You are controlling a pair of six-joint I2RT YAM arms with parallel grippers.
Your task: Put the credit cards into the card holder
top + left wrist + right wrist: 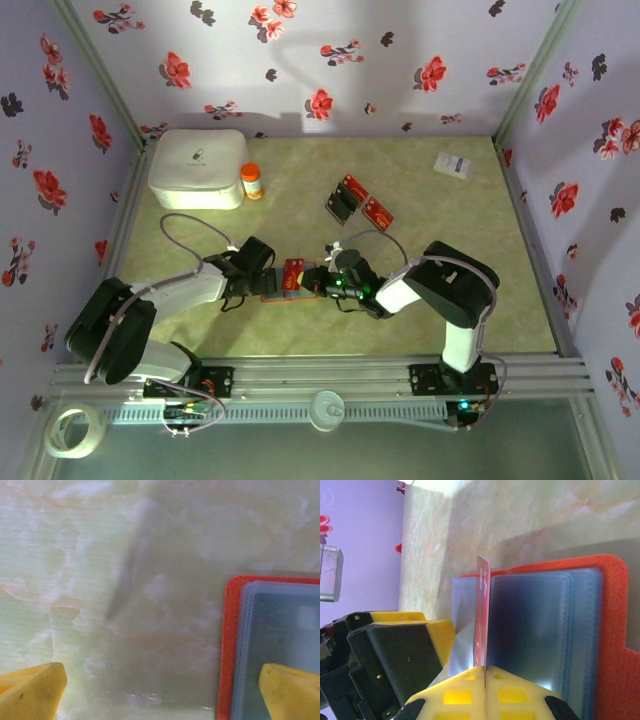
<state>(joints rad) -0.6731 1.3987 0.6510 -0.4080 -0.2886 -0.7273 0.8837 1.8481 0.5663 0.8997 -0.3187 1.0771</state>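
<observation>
My right gripper [485, 677] clamped tight on a red credit card [481, 615] held on edge over the open card holder [612, 630], my left gripper [160, 692] spread wide, one fingertip [290, 690] over the holder's blue-grey inside, holder at mid-table between my arms, other credit cards [357, 201] lying farther back

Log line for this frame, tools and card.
holder: orange-red folding card holder, open flat | left tool: open, at its edge | right tool: shut on thin red credit card, edge-on over pockets
</observation>
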